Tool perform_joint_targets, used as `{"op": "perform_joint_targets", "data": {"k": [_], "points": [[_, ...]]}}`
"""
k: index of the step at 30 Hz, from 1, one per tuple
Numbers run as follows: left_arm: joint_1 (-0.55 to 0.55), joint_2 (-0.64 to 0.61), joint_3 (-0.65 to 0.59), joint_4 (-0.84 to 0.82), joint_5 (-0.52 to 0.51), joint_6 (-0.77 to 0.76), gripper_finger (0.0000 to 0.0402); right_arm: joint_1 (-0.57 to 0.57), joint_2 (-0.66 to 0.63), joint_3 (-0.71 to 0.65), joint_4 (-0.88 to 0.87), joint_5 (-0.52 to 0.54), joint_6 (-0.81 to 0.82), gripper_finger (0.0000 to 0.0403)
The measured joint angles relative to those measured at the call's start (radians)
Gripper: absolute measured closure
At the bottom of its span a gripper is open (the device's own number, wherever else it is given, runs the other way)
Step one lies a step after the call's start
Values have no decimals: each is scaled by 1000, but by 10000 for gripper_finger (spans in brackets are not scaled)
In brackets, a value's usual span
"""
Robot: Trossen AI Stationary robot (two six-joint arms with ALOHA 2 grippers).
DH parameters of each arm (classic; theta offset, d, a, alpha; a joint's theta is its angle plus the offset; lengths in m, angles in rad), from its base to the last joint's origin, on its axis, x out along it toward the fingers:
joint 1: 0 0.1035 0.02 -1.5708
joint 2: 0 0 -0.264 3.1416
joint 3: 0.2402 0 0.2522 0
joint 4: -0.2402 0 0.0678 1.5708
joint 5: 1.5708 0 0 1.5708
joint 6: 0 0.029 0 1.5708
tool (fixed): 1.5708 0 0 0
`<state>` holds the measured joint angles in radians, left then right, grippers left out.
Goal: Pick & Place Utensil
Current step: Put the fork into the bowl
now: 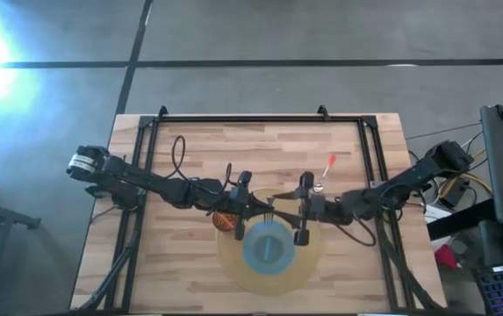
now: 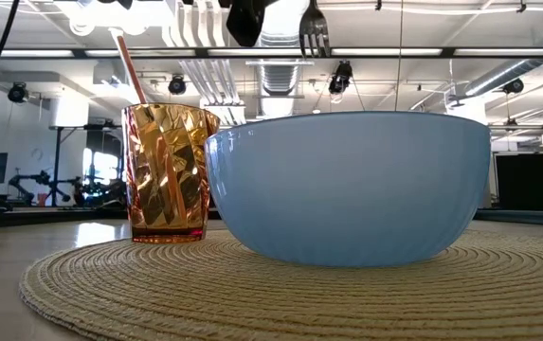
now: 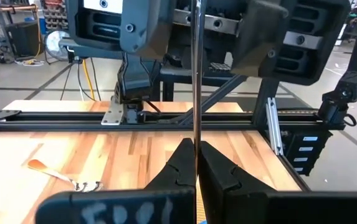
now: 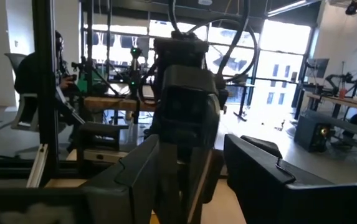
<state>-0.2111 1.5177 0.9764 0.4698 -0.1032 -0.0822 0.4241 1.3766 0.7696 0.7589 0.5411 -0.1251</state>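
A metal fork hangs upright, tines (image 2: 314, 28) down, high above the blue bowl (image 1: 269, 246) on the round woven mat (image 1: 233, 263). My left gripper (image 3: 195, 163) is shut on its thin handle (image 3: 195, 74). My right gripper (image 4: 197, 171) faces it from the table's right, open. Its fingers (image 3: 142, 28) stand on either side of the handle without touching it. An amber cup (image 2: 167, 175) with a reddish stick (image 2: 131, 66) in it stands on the mat beside the bowl. An orange-handled utensil (image 1: 326, 169) lies on the table. My left gripper pinches the fork's handle (image 3: 195, 134) between its two fingers (image 3: 179, 165). The fingers come in level from the table's left and lie across the handle. The fork is lifted clear and stands upright, with its tines pointing down over the bowl.
A black metal frame (image 1: 251, 118) runs along the table's far edge and down both sides. The two arms meet over the mat's far edge. Bare wooden tabletop (image 1: 181, 281) lies to the left and right of the mat.
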Motion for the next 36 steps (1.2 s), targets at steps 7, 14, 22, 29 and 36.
{"op": "perform_joint_targets", "data": {"k": [7, 14, 22, 29, 36], "points": [[-3, 0, 0, -1, 1, -5, 401, -24, 11, 0, -1, -21, 22, 251], [-3, 0, -1, -27, 1, -1, 401, -35, 31, 2, -2, -71, 52, 300], [-3, 0, -1, -37, 5, 15, 401, -35, 32, 2, -2, -71, 52, 388], [-3, 0, -1, -38, 1, 29, 394, -35, 32, 2, -3, -71, 66, 392], [-3, -1, -1, -37, 0, 28, 374, -35, 32, 2, -11, -71, 61, 394]]}}
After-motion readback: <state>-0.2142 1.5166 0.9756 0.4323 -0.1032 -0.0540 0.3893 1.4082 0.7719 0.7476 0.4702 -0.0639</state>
